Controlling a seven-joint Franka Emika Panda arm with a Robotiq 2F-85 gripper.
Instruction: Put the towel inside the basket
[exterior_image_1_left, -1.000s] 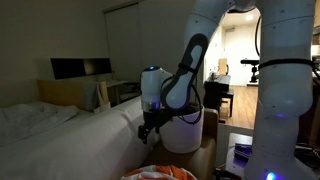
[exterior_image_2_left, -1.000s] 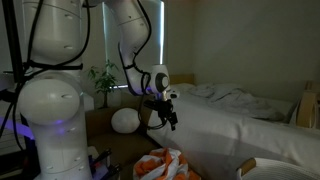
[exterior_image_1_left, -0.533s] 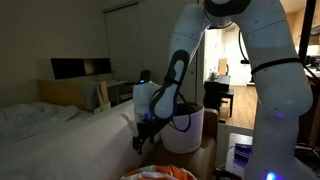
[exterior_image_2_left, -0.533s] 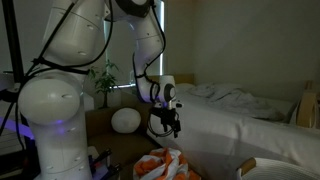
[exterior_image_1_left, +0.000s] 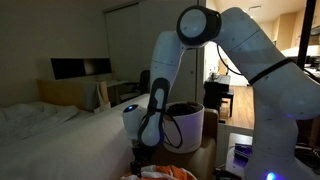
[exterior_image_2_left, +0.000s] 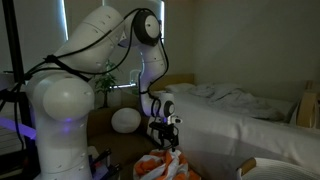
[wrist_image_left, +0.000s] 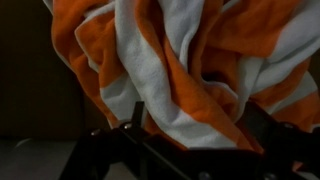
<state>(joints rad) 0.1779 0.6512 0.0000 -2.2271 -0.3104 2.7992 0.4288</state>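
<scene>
The towel, a crumpled cloth with orange-red and white stripes, lies at the bottom edge of both exterior views and fills the wrist view. My gripper points down right over the heap. In the wrist view its fingers stand wide apart, open, with towel folds between them. The basket, a round white tub with a dark inner rim, stands behind the arm beside the bed. It also shows as a white rim at the bottom right of one exterior view.
A bed with a white sheet runs alongside the towel and basket. A potted plant stands behind a round white cushion. A dark screen and a chair are farther back.
The arm has swung down from above the bed's edge. The gripper has dropped onto the towel heap.
</scene>
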